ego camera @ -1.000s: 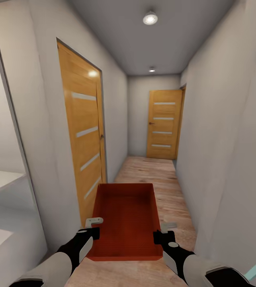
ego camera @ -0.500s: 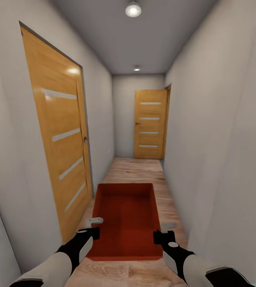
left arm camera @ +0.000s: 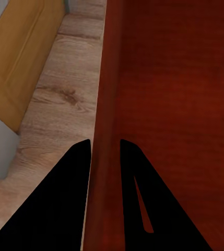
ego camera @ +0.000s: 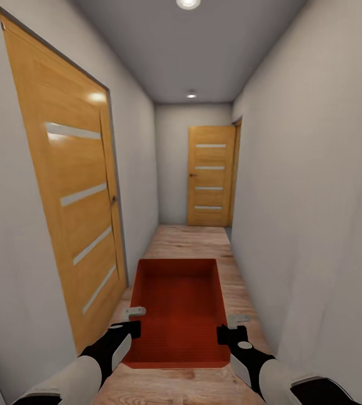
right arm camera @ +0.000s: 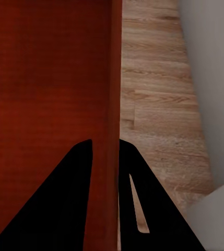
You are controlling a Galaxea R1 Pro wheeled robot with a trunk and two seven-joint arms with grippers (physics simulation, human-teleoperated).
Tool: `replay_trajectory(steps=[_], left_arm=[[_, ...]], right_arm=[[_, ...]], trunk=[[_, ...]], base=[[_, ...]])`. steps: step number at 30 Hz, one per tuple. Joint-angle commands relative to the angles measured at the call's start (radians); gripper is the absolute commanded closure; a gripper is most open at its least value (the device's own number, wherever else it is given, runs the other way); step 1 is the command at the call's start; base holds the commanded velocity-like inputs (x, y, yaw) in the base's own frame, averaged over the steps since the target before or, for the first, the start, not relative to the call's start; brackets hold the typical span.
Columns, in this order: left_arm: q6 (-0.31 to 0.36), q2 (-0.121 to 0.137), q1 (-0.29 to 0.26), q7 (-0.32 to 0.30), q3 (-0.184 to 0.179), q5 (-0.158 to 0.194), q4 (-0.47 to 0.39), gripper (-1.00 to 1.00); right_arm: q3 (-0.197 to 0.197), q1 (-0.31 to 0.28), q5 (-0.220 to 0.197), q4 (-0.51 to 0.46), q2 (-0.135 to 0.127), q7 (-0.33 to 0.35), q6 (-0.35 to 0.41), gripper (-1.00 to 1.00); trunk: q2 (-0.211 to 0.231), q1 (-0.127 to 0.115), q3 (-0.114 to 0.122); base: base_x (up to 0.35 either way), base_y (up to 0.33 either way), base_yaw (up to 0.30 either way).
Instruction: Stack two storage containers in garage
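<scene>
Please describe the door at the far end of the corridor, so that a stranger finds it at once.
Follow the wood floor between the white walls to the corridor's end wall. The far door stands there, facing you. Unlike the side door, it looks small and frontal, above the red bin.

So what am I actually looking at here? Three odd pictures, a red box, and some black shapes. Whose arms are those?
They belong to a wheeled robot with two arms, drawn by a simulator. The big picture comes from a camera on its head, looking down a narrow hallway with a wood plank floor, a wooden door on the left and another door at the far end. The other two pictures come from cameras by each wrist. The black wedges there are fingers. The left gripper pinches one side wall of an orange-red storage container, and the right gripper pinches the opposite wall. So the container is carried between both arms, above the floor. It looks empty.
</scene>
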Motion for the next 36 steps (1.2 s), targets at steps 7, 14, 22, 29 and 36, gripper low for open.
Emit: replay_trajectory(steps=[7, 14, 22, 29, 36], left_arm=[[-0.073, 0.014, -0.001, 0.056, 0.023, -0.019, -0.006, 1.0], [-0.073, 0.014, -0.001, 0.056, 0.023, -0.02, -0.005, 1.0], [-0.073, 0.014, -0.001, 0.056, 0.023, -0.019, -0.005, 1.0], [-0.073, 0.014, -0.001, 0.056, 0.023, -0.019, -0.005, 1.0], [-0.073, 0.014, -0.001, 0.056, 0.023, -0.019, -0.005, 1.0]], right_arm=[[-0.031, -0.001, 0.003, 0.003, 0.001, -0.002, -0.003, 1.0], [-0.031, -0.001, 0.004, 0.003, 0.001, -0.002, -0.004, 1.0], [-0.031, -0.001, 0.004, 0.003, 0.001, -0.002, -0.003, 1.0], [-0.031, -0.001, 0.004, 0.003, 0.001, -0.001, -0.002, 1.0], [-0.031, -0.001, 0.004, 0.003, 0.001, -0.001, -0.004, 1.0]], trunk=[[-0.001, 0.001, -0.002], [-0.001, 0.001, -0.002], [-0.001, 0.001, -0.002], [-0.001, 0.001, -0.002], [-0.001, 0.001, -0.002]], base=[[0.322, 0.087, 0.0], [0.322, 0.085, 0.0], [0.322, 0.039, 0.0], [0.322, 0.001, 0.0], [0.322, 0.0, 0.0]])
